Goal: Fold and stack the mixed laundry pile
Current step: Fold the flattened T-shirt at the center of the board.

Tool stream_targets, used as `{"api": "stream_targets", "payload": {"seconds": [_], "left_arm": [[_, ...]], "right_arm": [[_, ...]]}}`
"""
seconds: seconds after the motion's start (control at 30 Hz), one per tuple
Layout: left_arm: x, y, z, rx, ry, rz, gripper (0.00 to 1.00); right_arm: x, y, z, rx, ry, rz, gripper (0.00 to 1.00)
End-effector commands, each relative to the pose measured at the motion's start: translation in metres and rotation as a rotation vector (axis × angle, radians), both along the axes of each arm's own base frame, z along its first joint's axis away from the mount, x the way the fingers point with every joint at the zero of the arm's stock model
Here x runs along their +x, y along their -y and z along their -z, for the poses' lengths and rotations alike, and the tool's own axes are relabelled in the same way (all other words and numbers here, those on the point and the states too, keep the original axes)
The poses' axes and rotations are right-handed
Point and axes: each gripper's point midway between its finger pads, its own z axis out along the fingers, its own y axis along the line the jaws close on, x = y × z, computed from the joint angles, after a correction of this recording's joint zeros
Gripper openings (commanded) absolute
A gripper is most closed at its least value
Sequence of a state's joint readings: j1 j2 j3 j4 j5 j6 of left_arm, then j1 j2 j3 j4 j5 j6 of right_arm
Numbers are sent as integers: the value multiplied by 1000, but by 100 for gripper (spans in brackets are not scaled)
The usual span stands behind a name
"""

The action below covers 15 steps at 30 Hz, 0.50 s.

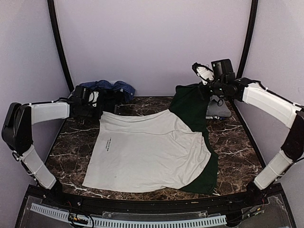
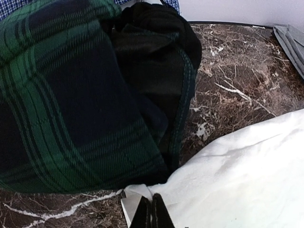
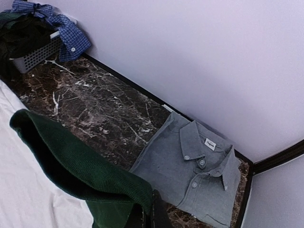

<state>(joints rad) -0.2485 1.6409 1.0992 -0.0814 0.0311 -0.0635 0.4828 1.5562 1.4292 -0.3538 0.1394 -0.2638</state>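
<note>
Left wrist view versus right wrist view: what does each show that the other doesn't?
Only left wrist: the tartan shirt up close, and the left end effector shut on the tee at its white edge. Only right wrist: the basket, and the right end effector shut on the green sleeve. Both: the tee's white cloth, the blue checked shirt, the marble table.

A dark brown marble tabletop with white veins (image 1: 237, 147) is enclosed by plain pale lilac walls (image 1: 152, 42). A pale grey slatted plastic basket (image 3: 35, 57) stands in its far left corner by the back wall. Two black curved poles (image 1: 59, 47) rise at the back corners.
</note>
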Motion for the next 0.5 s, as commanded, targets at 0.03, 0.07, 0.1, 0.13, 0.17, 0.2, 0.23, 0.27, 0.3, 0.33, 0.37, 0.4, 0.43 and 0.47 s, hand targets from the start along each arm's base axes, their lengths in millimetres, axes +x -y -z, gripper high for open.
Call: {"api": "stream_targets", "payload": {"seconds": [0.03, 0.07, 0.1, 0.13, 0.17, 0.2, 0.23, 0.27, 0.3, 0.33, 0.37, 0.4, 0.43, 0.47], "left_arm": [[-23, -5, -11, -16, 29, 15, 0], [-29, -8, -3, -7, 6, 3, 0], [-35, -10, -1, -10, -6, -6, 0], [-43, -13, 9, -5, -31, -12, 0], [-48, -14, 11, -12, -46, -23, 0], [-54, -16, 18, -10, -71, -31, 0], [-61, -18, 22, -14, -98, -41, 0], [-67, -19, 29, -15, -120, -46, 0], [-73, -19, 33, -27, -148, -54, 0], [-80, -20, 40, -27, -186, -57, 0], [-85, -19, 45, -41, -214, -63, 0], [-91, -20, 50, -38, -249, -69, 0], [-94, -22, 54, -38, -269, -89, 0], [-100, -25, 59, -29, -298, -102, 0]], "right_arm": [[-55, -26, 17, 68, -103, -107, 0], [-64, -29, 26, 65, -130, -116, 0], [-72, -30, 35, 60, -159, -119, 0], [-80, -31, 42, 59, -183, -125, 0], [-87, -32, 49, 53, -203, -132, 0], [-95, -31, 60, 41, -228, -132, 0], [-102, -28, 67, 36, -250, -129, 0], [-109, -28, 73, 41, -274, -137, 0], [-117, -28, 79, 46, -299, -144, 0], [-125, -29, 85, 51, -322, -153, 0], [-133, -30, 90, 49, -345, -165, 0], [-139, -31, 95, 48, -364, -167, 0], [-144, -31, 98, 45, -381, -166, 0], [-148, -30, 100, 43, -399, -163, 0]]}}
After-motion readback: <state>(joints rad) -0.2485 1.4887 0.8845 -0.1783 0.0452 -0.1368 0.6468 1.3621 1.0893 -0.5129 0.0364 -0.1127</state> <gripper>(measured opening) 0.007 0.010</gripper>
